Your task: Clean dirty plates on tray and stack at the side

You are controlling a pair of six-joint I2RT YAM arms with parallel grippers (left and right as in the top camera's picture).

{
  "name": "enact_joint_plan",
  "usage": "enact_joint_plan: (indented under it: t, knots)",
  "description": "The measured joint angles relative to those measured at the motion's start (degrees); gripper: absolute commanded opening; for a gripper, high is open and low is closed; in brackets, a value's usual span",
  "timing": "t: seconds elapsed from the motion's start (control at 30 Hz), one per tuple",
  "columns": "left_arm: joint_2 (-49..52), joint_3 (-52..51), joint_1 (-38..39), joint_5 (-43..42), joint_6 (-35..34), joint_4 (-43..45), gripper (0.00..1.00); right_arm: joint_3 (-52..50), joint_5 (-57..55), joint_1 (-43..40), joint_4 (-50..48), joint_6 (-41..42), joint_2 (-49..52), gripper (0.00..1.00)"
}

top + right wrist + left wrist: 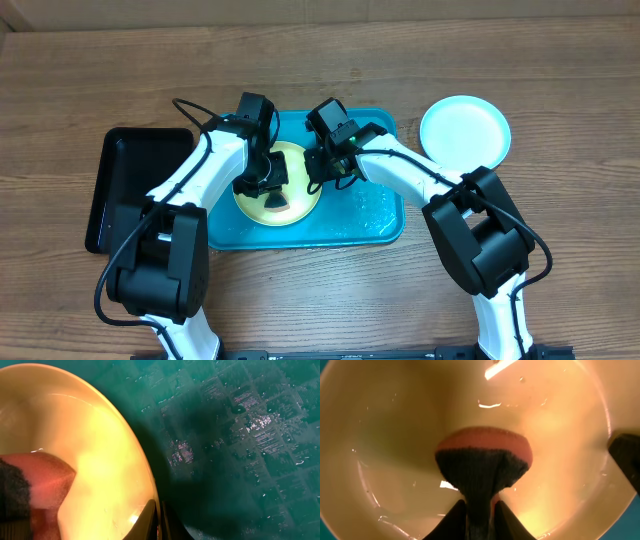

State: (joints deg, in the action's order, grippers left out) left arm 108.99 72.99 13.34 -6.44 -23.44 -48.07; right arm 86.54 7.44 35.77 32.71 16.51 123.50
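Observation:
A yellow-green plate (262, 207) lies on the turquoise tray (375, 215). My left gripper (271, 192) hangs over the plate's middle, shut on a sponge (482, 462) with a dark scouring face and a pink body. The sponge is pressed onto the wet plate (395, 435). My right gripper (318, 172) is shut on the plate's right rim. In the right wrist view the thin rim (145, 477) runs between the closed fingers (150, 519). A pale plate (465, 130) rests on the table to the right of the tray.
A narrow black tray (135, 185) sits left of the turquoise tray. The tray floor (240, 435) right of the plate is wet with droplets. Both arms reach in above the tray.

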Motion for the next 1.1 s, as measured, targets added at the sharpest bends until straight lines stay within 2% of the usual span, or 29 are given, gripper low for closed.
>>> enact_joint_plan:
  t: [0.13,0.33,0.53,0.73,0.9,1.1]
  knots:
    - [0.0,0.0,0.0,0.17,0.02,0.11,0.04,0.0,0.0,0.0,0.0,-0.04,0.0,0.04]
    - [0.0,0.0,0.07,5.2,0.02,-1.03,0.04,0.0,0.04,0.0,0.04,-0.02,0.0,0.04]
    - [0.0,-0.02,0.04,17.35,0.02,-2.38,0.04,0.0,0.02,0.0,0.0,0.0,0.0,0.04]
    - [0.0,-0.33,0.07,22.99,0.02,4.17,0.04,0.0,0.02,0.0,0.02,-0.02,0.0,0.04]
    - [0.0,-0.39,0.04,20.61,0.02,11.52,0.04,0.0,0.0,0.0,0.02,0.0,0.0,0.04]
    - [0.0,-0.42,0.02,7.34,-0.04,18.01,0.04,0.0,0.0,0.0,0.04,0.0,0.0,0.04]
